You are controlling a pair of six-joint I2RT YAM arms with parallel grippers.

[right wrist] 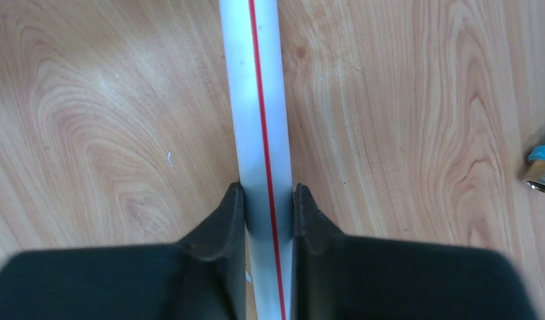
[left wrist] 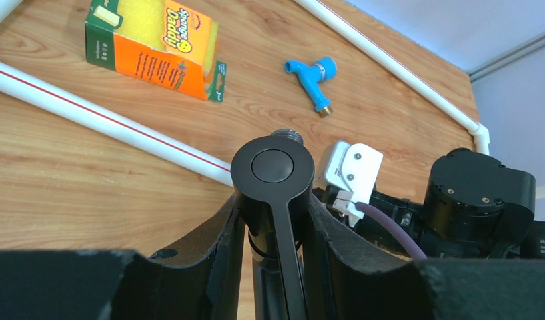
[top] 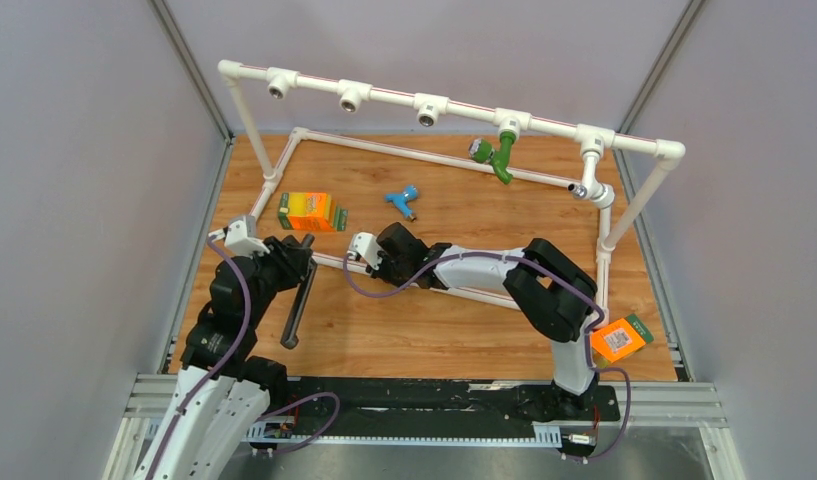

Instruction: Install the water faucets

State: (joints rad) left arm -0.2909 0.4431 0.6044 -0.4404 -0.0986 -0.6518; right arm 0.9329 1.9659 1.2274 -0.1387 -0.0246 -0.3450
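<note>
Ok, step in hand looks like the third faucet. Left gripper [left wrist: 273,200] is clamped on the dark L-shaped faucet [left wrist: 273,167], holding it off the table [top: 434,330] at the near-left, threaded end pointing away. Right gripper [right wrist: 268,200] is pinched onto the near rail [right wrist: 256,100] of the white pipe frame [top: 389,97], probably to shift it. Next move, my read: carry the dark one up to an empty tee socket [top: 352,97], line up the thread, screw in. Count: four faucets. Dark one in hand, blue faucet [top: 404,200] loose on the table, green faucet [top: 501,155] and white-chrome faucet [top: 587,187] already on the top rail. Five sockets, three empty. Two orange boxes [top: 309,210].
</note>
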